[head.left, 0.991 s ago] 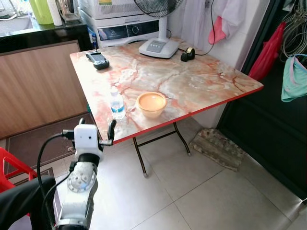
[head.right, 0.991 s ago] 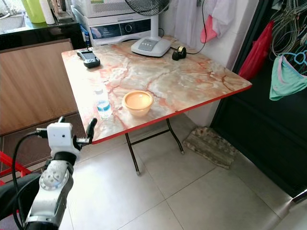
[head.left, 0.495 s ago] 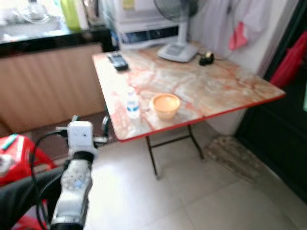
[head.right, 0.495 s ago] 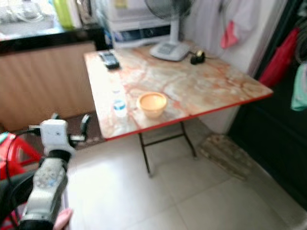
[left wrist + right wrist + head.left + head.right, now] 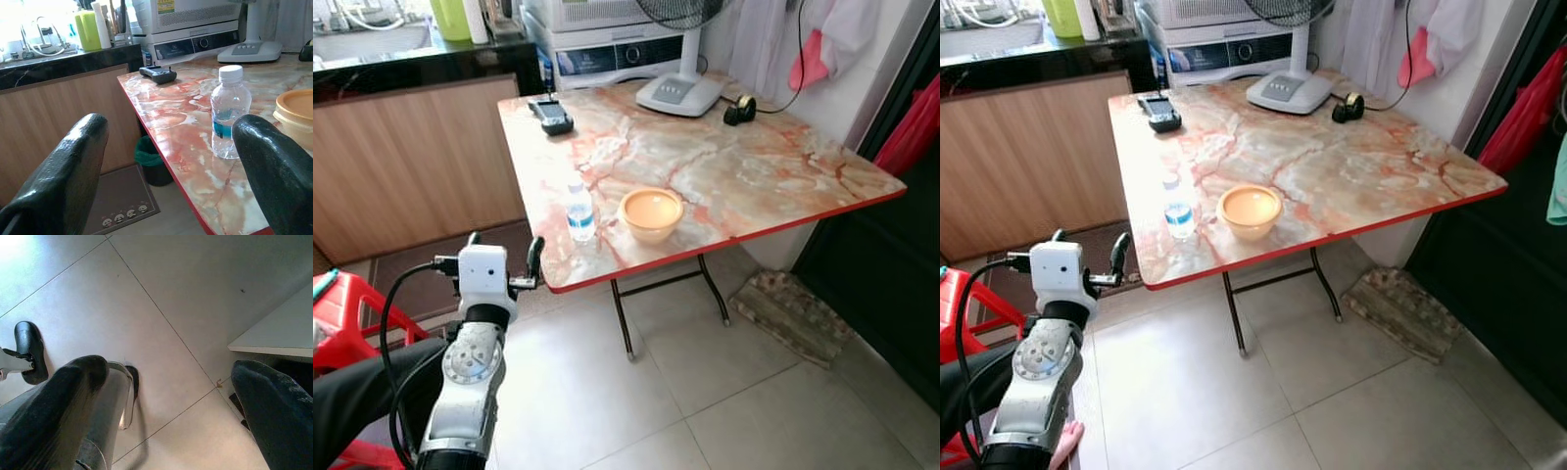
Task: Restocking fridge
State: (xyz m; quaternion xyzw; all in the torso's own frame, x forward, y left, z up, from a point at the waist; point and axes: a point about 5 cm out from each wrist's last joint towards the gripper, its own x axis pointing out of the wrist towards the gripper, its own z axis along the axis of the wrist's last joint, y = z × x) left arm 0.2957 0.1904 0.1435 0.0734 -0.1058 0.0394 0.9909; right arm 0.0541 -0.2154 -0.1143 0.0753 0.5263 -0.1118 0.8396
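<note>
The left claw (image 5: 501, 262) is raised before the near corner of the marbled worktop (image 5: 754, 176), fingers spread wide and holding nothing, aimed at the water bottle (image 5: 579, 210) standing near the front edge, just beside the orange bowl (image 5: 651, 213). The blur of half a second ago is gone and the whole view has shifted, so the camera has moved; bottle and bowl keep their places. The right claw (image 5: 171, 416) hangs wide open over floor tiles
</note>
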